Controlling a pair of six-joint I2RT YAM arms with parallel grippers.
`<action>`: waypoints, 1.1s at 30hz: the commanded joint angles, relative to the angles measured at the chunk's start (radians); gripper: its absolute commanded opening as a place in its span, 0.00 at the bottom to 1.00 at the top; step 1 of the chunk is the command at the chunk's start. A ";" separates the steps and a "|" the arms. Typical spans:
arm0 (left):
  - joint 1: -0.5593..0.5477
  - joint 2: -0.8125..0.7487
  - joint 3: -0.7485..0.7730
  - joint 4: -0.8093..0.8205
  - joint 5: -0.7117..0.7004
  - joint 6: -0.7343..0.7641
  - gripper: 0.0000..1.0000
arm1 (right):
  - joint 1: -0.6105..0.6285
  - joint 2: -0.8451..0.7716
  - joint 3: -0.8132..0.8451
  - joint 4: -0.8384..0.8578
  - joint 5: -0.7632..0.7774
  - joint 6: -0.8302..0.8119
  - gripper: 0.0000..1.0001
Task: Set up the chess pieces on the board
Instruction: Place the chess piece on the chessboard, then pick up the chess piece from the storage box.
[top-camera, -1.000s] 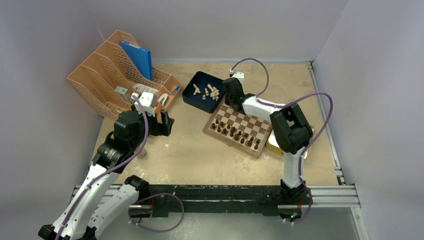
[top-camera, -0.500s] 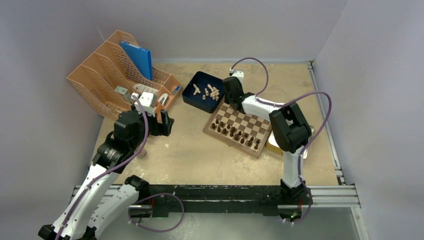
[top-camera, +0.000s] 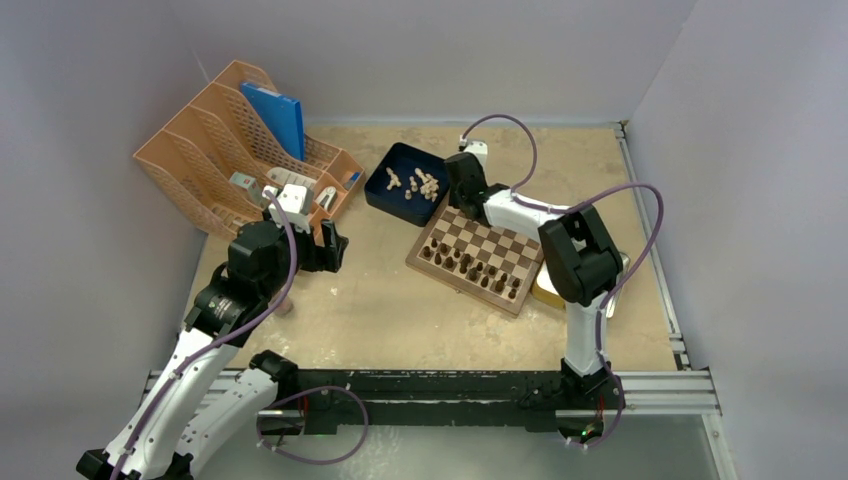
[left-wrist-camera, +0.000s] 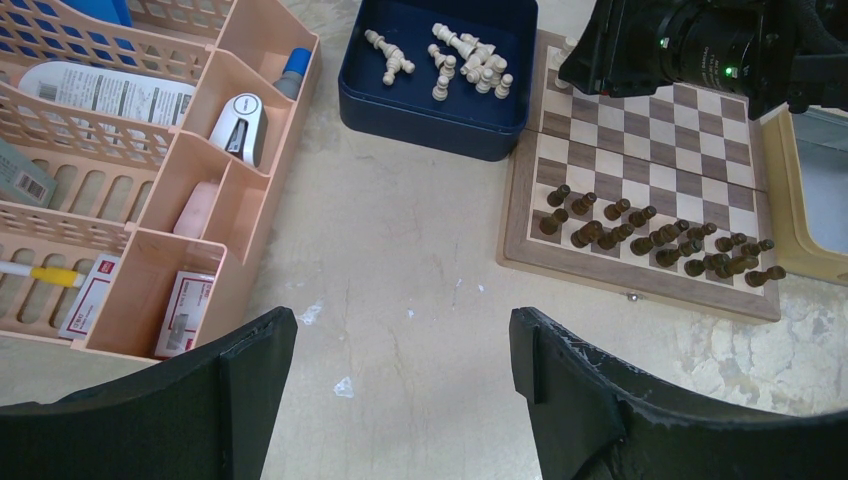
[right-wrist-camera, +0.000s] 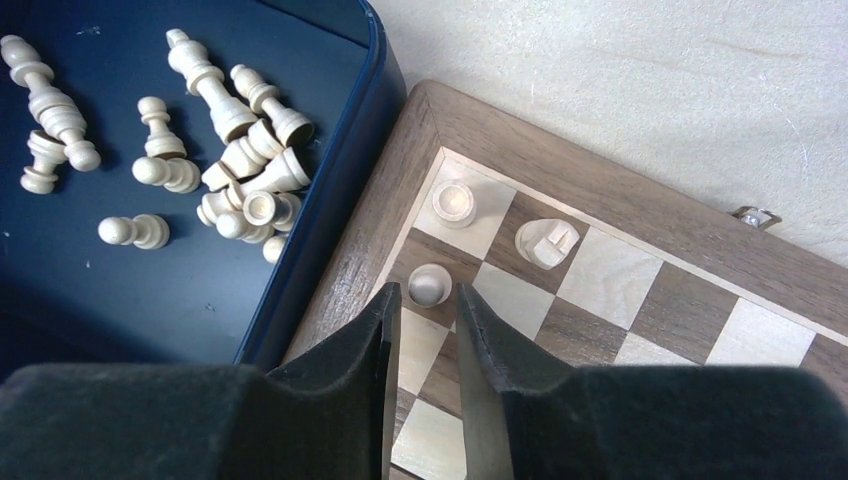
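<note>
Setup is barely begun on the cream side. Three cream pieces (right-wrist-camera: 453, 203) stand at the board's (right-wrist-camera: 600, 195) far corner, next to the tray (right-wrist-camera: 150, 290): two on the edge row and a pawn (right-wrist-camera: 430, 285) one square in. A dozen or so more lie heaped in the tray, so most of the job is left. Dark pieces (left-wrist-camera: 650, 235) crowd the board's near rows in a ragged line.

Right pincer (right-wrist-camera: 427, 291) hangs over that corner, jaws narrow, tips flanking the pawn; whether they grip it or merely stand beside it I cannot tell. Left pincer (left-wrist-camera: 400, 340) hovers wide and empty over bare surface (left-wrist-camera: 420, 250) left of the board.

Room is tight at the corner. The tray wall sits just beside the board's rim and the placed pieces stand close together, so a lift there probably wants to go straight up. The board's middle rows are open, as is the surface on its left and near sides.
</note>
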 joint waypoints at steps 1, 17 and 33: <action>0.001 -0.006 -0.002 0.022 -0.004 -0.001 0.78 | -0.005 -0.001 0.062 -0.021 -0.008 0.019 0.30; 0.001 -0.005 -0.002 0.025 0.003 0.000 0.78 | -0.004 -0.092 0.202 -0.144 -0.031 0.029 0.34; 0.001 -0.010 -0.003 0.026 -0.004 0.002 0.78 | 0.055 0.093 0.386 0.010 -0.191 -0.159 0.34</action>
